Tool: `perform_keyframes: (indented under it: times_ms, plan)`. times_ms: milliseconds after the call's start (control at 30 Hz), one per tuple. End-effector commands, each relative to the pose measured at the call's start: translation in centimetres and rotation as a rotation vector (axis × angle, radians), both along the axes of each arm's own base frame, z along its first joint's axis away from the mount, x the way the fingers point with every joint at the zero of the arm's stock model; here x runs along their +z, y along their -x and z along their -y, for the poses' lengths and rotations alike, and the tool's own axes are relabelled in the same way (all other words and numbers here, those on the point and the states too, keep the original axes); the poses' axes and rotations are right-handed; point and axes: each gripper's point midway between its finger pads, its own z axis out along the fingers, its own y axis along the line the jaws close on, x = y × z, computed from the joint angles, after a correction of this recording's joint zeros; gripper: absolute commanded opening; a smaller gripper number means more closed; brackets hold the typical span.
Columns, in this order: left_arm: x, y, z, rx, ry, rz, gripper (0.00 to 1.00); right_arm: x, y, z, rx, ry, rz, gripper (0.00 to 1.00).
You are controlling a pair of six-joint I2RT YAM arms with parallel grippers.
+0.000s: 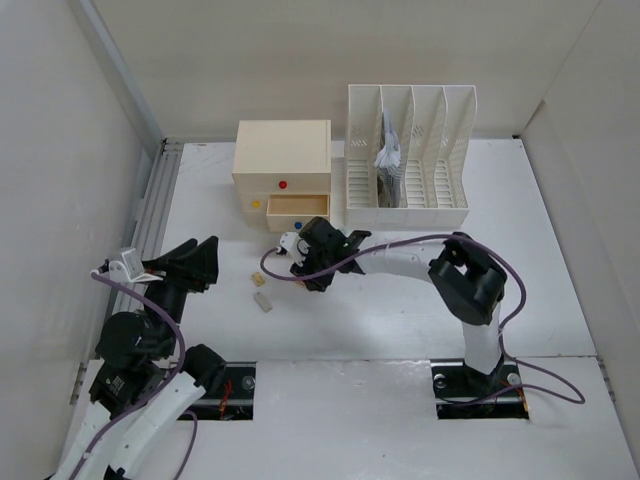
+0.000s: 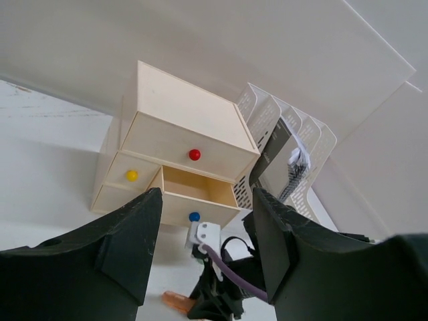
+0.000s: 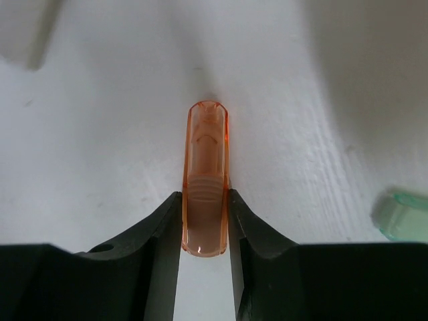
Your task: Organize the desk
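Pinched between the dark fingers (image 3: pixel 157 234) of the right gripper (image 3: pixel 204 200) is a translucent orange piece (image 3: pixel 205 174), long and rounded at its far end; the jaws are closed against both of its sides, and it is held just above the white desk (image 1: pixel 400 320). Just to one side, at the edge of the right wrist view, sits a blurred pale green thing (image 3: pixel 401 214), which I cannot identify. From above, the right arm reaches across the middle of the desk toward the left, its gripper low over the surface in front of a cream drawer box (image 1: pixel 282 165). That box stands at the back of the desk, with a red knob (image 1: pixel 283 184), a yellow knob (image 1: pixel 257 204) and a blue knob (image 1: pixel 298 226); the blue-knobbed drawer (image 1: pixel 297 207) is pulled out. Close to the box's right side stands a white slotted file rack (image 1: pixel 410 160), with dark papers (image 1: pixel 390 160) upright in one slot. Near the right gripper, a small tan piece (image 1: pixel 257 280) and a small grey piece (image 1: pixel 264 300) lie on the desk. Over the desk's left side, the left gripper (image 1: pixel 195 255) hangs with its jaws apart and nothing between them, beside the grooved metal rail (image 1: pixel 155 200).
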Motion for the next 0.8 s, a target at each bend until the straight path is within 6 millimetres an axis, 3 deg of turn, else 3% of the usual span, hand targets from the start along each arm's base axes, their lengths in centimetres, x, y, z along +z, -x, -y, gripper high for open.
perform_keyframes:
  times_ms: [0,67,167,233,367,500,567,667,700,767]
  plan:
    - [0.6,0.1,-0.5,0.022,0.006,0.030,0.53,5.8,2.3,-2.1,0.343,-0.103,0.035,0.00]
    - [0.8,0.1,-0.5,0.023,0.009,0.039,0.53,8.0,2.4,-2.7,0.402,-0.143,0.078,0.00]
    - [0.3,-0.2,-0.3,0.023,-0.003,0.025,0.53,13.6,1.4,-4.0,0.453,-0.227,0.205,0.00]
    - [0.3,-0.2,-0.3,0.023,-0.003,0.025,0.53,16.0,0.9,-4.4,0.452,-0.258,0.262,0.00]
    - [0.3,-0.2,-0.3,0.023,-0.003,0.025,0.53,21.9,-2.6,-4.7,0.353,-0.299,0.451,0.00]
    - [0.1,-0.4,-0.2,0.023,-0.009,0.018,0.55,26.9,-7.4,-3.4,0.151,-0.279,0.661,0.00]
    - [0.1,-0.4,-0.2,0.023,-0.009,0.018,0.55,28.4,-9.4,-2.9,0.077,-0.260,0.713,0.00]
    - [0.1,-0.4,-0.2,0.023,-0.009,0.018,0.55,27.4,-12.4,-1.9,-0.017,-0.179,0.735,0.00]
    - [0.1,-0.4,-0.2,0.023,-0.009,0.018,0.55,28.2,-12.7,-2.2,-0.021,-0.192,0.746,0.00]
    - [0.1,-0.4,-0.2,0.023,-0.009,0.018,0.55,27.1,-13.5,-2.2,-0.029,-0.159,0.729,0.00]
